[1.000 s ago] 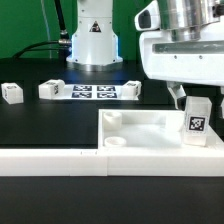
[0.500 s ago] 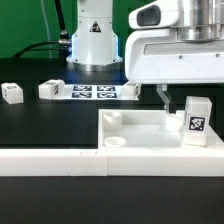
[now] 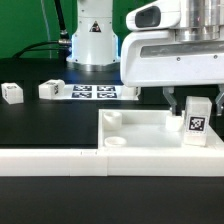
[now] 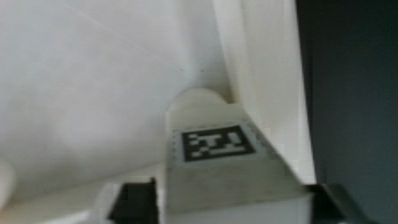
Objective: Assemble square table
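The white square slab [image 3: 140, 126] lies with its raised rim up on the exterior view's right, against the front wall; two round corner holes [image 3: 117, 141] show at its left end. One tagged white leg [image 3: 197, 119] stands upright in the slab's right corner. My gripper [image 3: 193, 100] hangs over that leg, its jaws open and standing on either side of the leg's top. In the wrist view the leg [image 4: 217, 150] fills the space between my dark fingers [image 4: 135, 203], midway at the gripper [image 4: 228, 205], with the slab [image 4: 89, 90] below.
Two loose legs [image 3: 11, 93] [image 3: 50, 89] lie on the black table at the exterior view's left, a third [image 3: 129, 88] by the marker board [image 3: 92, 92]. The long low white border wall [image 3: 50, 160] runs along the front. The arm's base [image 3: 92, 40] stands behind.
My gripper has turned in place over the standing leg. The leg and slab have not moved.
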